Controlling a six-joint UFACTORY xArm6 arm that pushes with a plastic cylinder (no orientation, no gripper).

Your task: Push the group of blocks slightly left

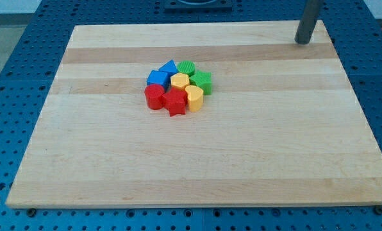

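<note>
A tight group of small blocks sits a little above and left of the board's middle. It holds a blue triangular block (168,67), a blue block (157,77), a green round block (186,67), a green star-shaped block (202,81), a yellow hexagonal block (179,81), a yellow heart-shaped block (194,98), a red round block (154,97) and a red star-shaped block (175,101). They touch one another. My tip (302,42) stands at the board's top right corner, far to the right of and above the group, touching no block.
The wooden board (274,147) lies on a blue perforated table (11,83). The board's top edge runs just above my tip, and its right edge is close by.
</note>
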